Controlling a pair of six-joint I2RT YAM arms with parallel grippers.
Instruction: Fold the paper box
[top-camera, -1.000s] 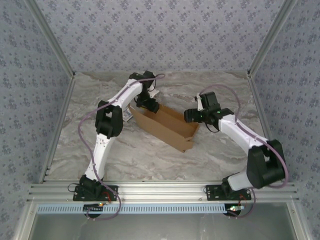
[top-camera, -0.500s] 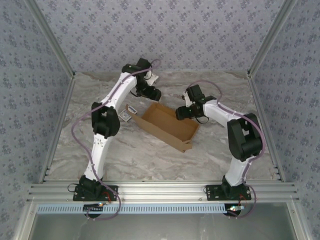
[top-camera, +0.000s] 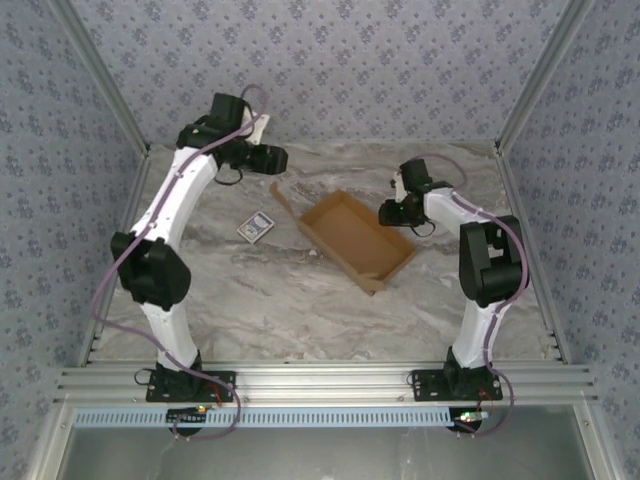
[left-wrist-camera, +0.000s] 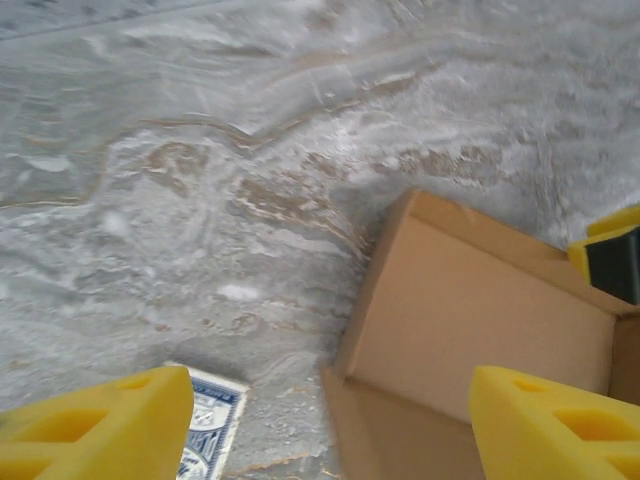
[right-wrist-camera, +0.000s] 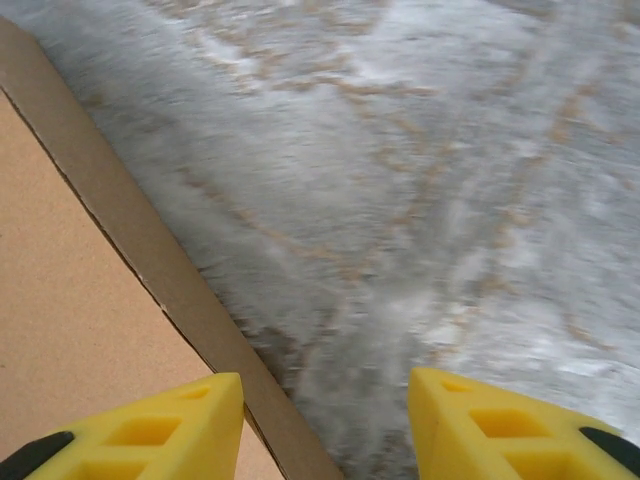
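Left end effector (top-camera: 276, 158) hangs high over the far left part of the worktop (top-camera: 250, 300), its fingers spread wide with nothing between them. It is well apart from the cardboard. Below it and nearer the arms lies a small blue-and-white card (top-camera: 255, 228), flat on the worktop and apart from everything else.

Right of the card, near the middle, sits the paper box (top-camera: 355, 238). It lies at a slant and already reads as a shallow open tray with its long walls raised. At its far left corner a narrow flap (top-camera: 278, 193) juts out loose instead of lying against the end.

At the box's far right wall is the right end effector (top-camera: 393, 214), fingers parted and holding nothing. In the right wrist view the cardboard edge runs just beside one finger. Whether it touches the wall cannot be told.

The folding is not yet done, and the step in hand seems to be finishing the left end. The next move likely calls for the left arm to come down to that stray flap and press it in, while the right arm steadies the opposite wall so the light tray does not slide.
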